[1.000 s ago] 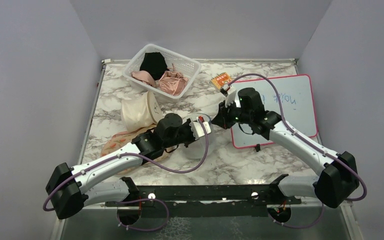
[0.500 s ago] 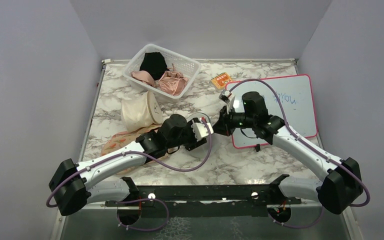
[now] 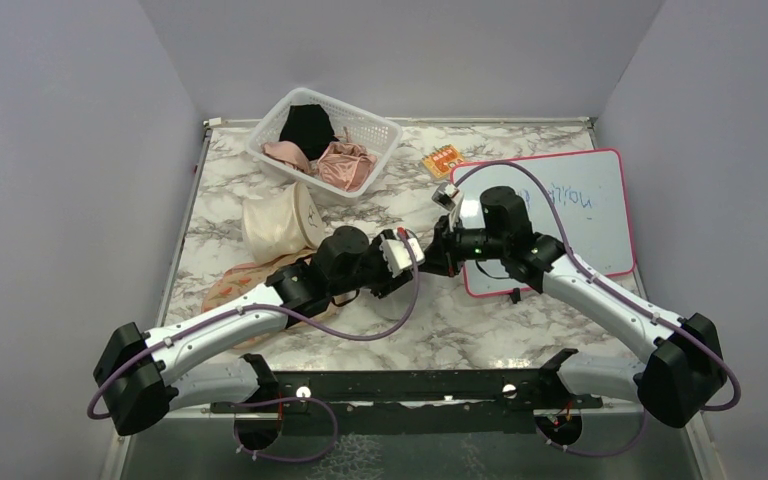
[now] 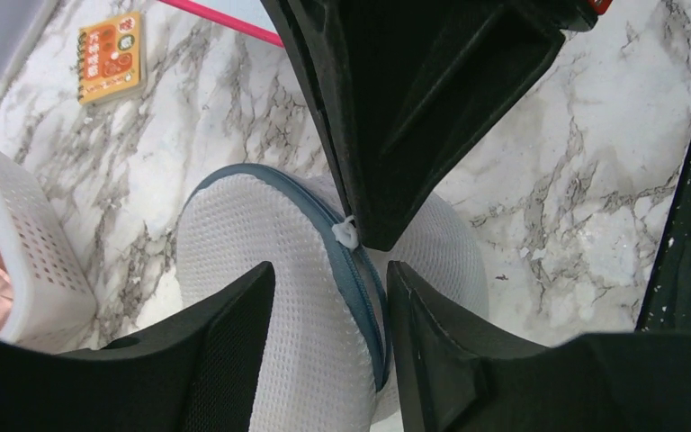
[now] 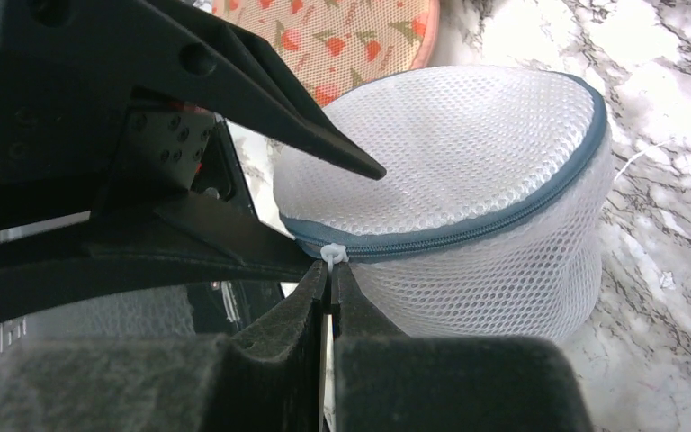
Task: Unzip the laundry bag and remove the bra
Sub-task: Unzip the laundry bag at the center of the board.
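One laundry bag (image 5: 450,153): mid-table, lid up, between both arms.
Right gripper (image 5: 331,274): clenched on the white zip pull (image 5: 330,255).
Left gripper (image 4: 331,279): partly open over the lid, zip line between its fingers (image 4: 225,342).
Writing: blue scrawl on whiteboard (image 3: 580,215), unreadable; orange card (image 4: 108,56) print too small.
Edges: marble table (image 4: 540,225) shows between bag and whiteboard's pink rim; floral pouch (image 5: 342,36) just to the left.

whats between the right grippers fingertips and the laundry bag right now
The white zip pull, pinched in the shut right gripper right at the laundry bag's blue-grey zip; no bare gap. The right wrist view shows it.
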